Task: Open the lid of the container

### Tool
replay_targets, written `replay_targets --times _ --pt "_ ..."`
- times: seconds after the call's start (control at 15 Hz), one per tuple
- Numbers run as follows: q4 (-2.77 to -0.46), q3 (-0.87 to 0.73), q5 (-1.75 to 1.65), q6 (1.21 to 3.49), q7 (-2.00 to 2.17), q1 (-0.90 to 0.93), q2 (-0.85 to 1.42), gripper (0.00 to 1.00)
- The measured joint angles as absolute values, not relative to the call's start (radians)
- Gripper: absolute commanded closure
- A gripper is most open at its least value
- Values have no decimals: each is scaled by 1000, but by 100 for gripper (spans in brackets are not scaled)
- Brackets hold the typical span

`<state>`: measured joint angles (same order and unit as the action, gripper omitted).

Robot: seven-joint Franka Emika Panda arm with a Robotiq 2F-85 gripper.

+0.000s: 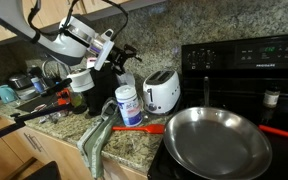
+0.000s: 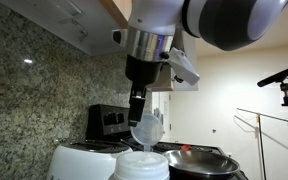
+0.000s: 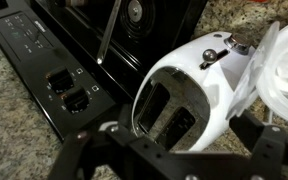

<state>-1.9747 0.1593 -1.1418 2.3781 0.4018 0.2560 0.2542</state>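
Note:
The container (image 1: pixel 129 104) is a white tub with a blue label, standing on the granite counter next to a white toaster (image 1: pixel 162 91). Its white top also shows at the bottom of an exterior view (image 2: pixel 142 166). The translucent lid (image 2: pixel 149 127) stands tilted on edge just above the tub, off its seat. In the wrist view the lid (image 3: pixel 281 65) is at the right edge, beside my right finger. My gripper (image 2: pixel 140 110) hangs right above the tub (image 1: pixel 123 66). In the wrist view its fingers (image 3: pixel 174 150) are wide apart, with nothing between them.
The toaster (image 3: pixel 199 85) lies right below the wrist camera. A black stove (image 1: pixel 246 62) with a steel pan (image 1: pixel 216 140) stands beside it. A red-handled utensil (image 1: pixel 136 127), a grey cloth (image 1: pixel 96 138) and clutter (image 1: pixel 44 100) lie on the counter.

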Motion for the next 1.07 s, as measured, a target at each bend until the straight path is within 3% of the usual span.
replay_targets --times 1.07 --pt "-1891 112 -975 2374 387 193 299 0"
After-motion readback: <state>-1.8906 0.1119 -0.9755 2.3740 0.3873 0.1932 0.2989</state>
